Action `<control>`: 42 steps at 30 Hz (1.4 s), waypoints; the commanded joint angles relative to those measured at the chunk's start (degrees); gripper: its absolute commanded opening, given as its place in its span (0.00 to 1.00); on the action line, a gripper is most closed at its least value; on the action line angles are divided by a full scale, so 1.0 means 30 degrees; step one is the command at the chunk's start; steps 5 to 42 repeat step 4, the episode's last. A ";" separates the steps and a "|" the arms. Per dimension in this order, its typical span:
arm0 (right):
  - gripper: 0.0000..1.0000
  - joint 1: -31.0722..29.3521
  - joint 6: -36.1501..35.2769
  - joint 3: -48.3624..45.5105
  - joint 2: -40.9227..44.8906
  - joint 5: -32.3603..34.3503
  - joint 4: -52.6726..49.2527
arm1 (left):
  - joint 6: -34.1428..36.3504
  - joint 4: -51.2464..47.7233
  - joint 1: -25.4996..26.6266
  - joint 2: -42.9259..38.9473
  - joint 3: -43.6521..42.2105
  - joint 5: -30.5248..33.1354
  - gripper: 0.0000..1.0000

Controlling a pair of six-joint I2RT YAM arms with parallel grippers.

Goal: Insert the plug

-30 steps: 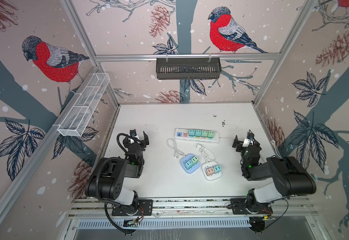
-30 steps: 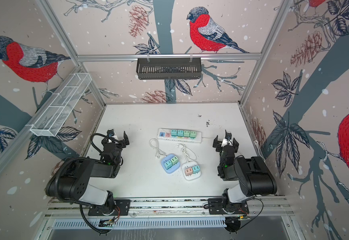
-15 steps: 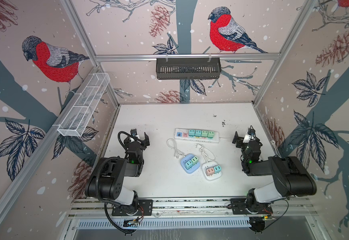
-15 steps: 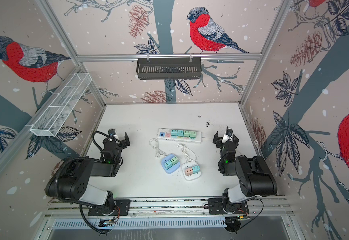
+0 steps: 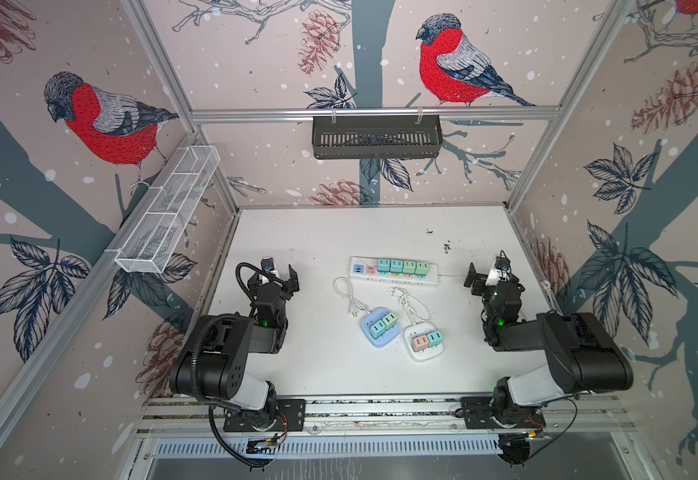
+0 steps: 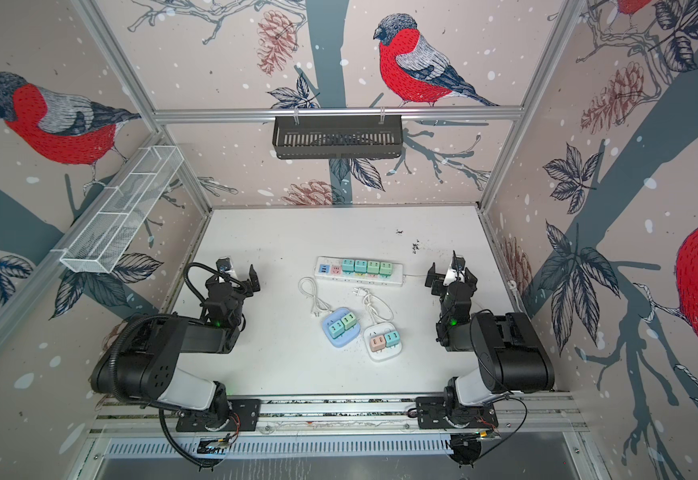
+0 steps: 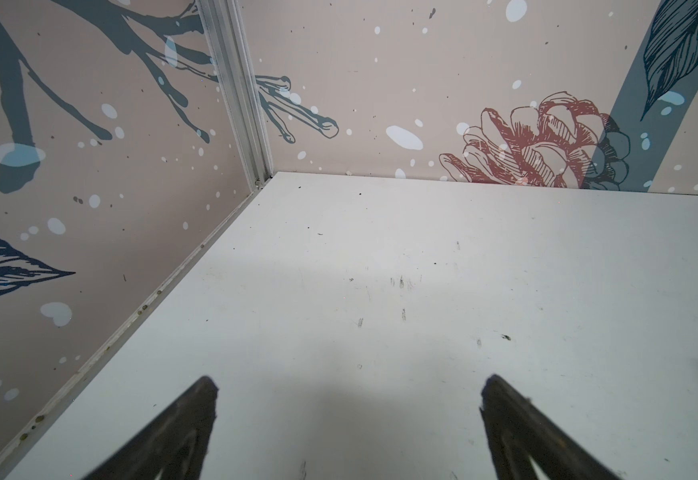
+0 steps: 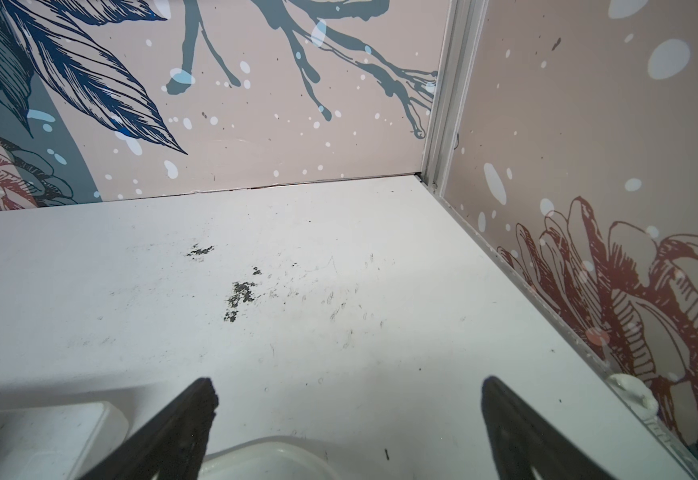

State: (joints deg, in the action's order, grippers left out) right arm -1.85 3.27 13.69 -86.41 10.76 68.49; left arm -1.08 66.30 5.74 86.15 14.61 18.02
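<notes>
The left end effector [image 5: 275,279] and the right end effector [image 5: 492,279] both stood spread and empty over the white worktop [image 5: 318,232]. The small white two-pin plug [image 5: 393,292] lay between them, nearer the right, just short of the long white plastic power strip [image 5: 433,277]. Its pin direction was seemingly strip-ward. The right one should pinch its body squarely.
</notes>
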 commanded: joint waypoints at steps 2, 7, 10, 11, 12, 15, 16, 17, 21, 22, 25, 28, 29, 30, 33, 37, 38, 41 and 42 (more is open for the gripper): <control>0.99 -0.0037 0.0288 0.0029 0.0039 -0.0119 -0.0070 | -0.0079 0.0194 -0.0067 -0.0034 0.0059 -0.0045 0.98; 0.99 -0.0088 0.0257 -0.0111 0.0122 -0.0024 0.0109 | -0.0079 0.0194 -0.0067 -0.0035 0.0078 -0.0060 0.98; 0.99 -0.0088 0.0257 -0.0111 0.0122 -0.0024 0.0109 | -0.0079 0.0194 -0.0067 -0.0035 0.0078 -0.0060 0.98; 0.99 -0.0088 0.0257 -0.0111 0.0122 -0.0024 0.0109 | -0.0079 0.0194 -0.0067 -0.0035 0.0078 -0.0060 0.98; 0.99 -0.0088 0.0257 -0.0111 0.0122 -0.0024 0.0109 | -0.0079 0.0194 -0.0067 -0.0035 0.0078 -0.0060 0.98; 0.99 -0.0088 0.0257 -0.0111 0.0122 -0.0024 0.0109 | -0.0079 0.0194 -0.0067 -0.0035 0.0078 -0.0060 0.98; 0.99 -0.0088 0.0257 -0.0111 0.0122 -0.0024 0.0109 | -0.0079 0.0194 -0.0067 -0.0035 0.0078 -0.0060 0.98; 0.99 -0.0088 0.0257 -0.0111 0.0122 -0.0024 0.0109 | -0.0079 0.0194 -0.0067 -0.0035 0.0078 -0.0060 0.98; 0.99 -0.0088 0.0257 -0.0111 0.0122 -0.0024 0.0109 | -0.0079 0.0194 -0.0067 -0.0035 0.0078 -0.0060 0.98; 0.99 -0.0088 0.0257 -0.0111 0.0122 -0.0024 0.0109 | -0.0079 0.0194 -0.0067 -0.0035 0.0078 -0.0060 0.98; 0.99 -0.0088 0.0257 -0.0111 0.0122 -0.0024 0.0109 | -0.0079 0.0194 -0.0067 -0.0035 0.0078 -0.0060 0.98; 0.99 -0.0088 0.0257 -0.0111 0.0122 -0.0024 0.0109 | -0.0079 0.0194 -0.0067 -0.0035 0.0078 -0.0060 0.98; 0.99 -0.0088 0.0257 -0.0111 0.0122 -0.0024 0.0109 | -0.0079 0.0194 -0.0067 -0.0035 0.0078 -0.0060 0.98; 0.99 -0.0088 0.0257 -0.0111 0.0122 -0.0024 0.0109 | -0.0079 0.0194 -0.0067 -0.0035 0.0078 -0.0060 0.98; 0.99 -0.0088 0.0257 -0.0111 0.0122 -0.0024 0.0109 | -0.0079 0.0194 -0.0067 -0.0035 0.0078 -0.0060 0.98; 0.99 -0.0088 0.0257 -0.0111 0.0122 -0.0024 0.0109 | -0.0079 0.0194 -0.0067 -0.0035 0.0078 -0.0060 0.98; 0.99 -0.0088 0.0257 -0.0111 0.0122 -0.0024 0.0109 | -0.0079 0.0194 -0.0067 -0.0035 0.0078 -0.0060 0.98; 0.99 -0.0088 0.0257 -0.0111 0.0122 -0.0024 0.0109 | -0.0079 0.0194 -0.0067 -0.0035 0.0078 -0.0060 0.98; 0.99 -0.0088 0.0257 -0.0111 0.0122 -0.0024 0.0109 | -0.0079 0.0194 -0.0067 -0.0035 0.0078 -0.0060 0.98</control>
